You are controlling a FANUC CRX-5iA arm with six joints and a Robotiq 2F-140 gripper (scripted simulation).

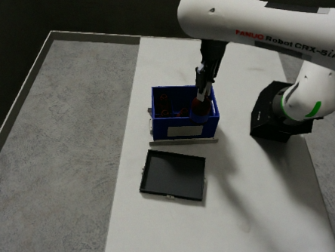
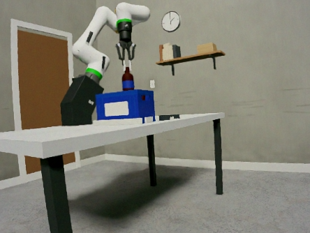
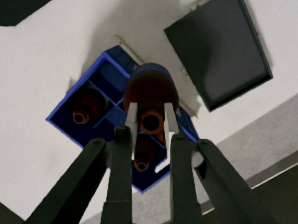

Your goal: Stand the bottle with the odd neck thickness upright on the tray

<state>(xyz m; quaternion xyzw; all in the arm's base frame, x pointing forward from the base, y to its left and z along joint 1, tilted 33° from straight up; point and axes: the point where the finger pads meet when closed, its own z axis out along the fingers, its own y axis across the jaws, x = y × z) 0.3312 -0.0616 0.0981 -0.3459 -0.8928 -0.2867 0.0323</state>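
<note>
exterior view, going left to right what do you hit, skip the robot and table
door -> crate with the held bottle above it -> clock -> shelf

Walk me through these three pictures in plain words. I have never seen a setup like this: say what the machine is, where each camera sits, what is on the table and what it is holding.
The machine is a single white robot arm bolted to a black base. At its end is a gripper, two fingers that pinch. One picture looks down from above, one looks across the room from the side, and one comes from a camera on the wrist, looking down past the fingers. On the white table stand a blue crate with brown bottles in its compartments and, beside it, a dark flat tray with nothing on it. The gripper is shut on the neck of one bottle, which hangs upright and is lifted fully out of the crate.
</note>
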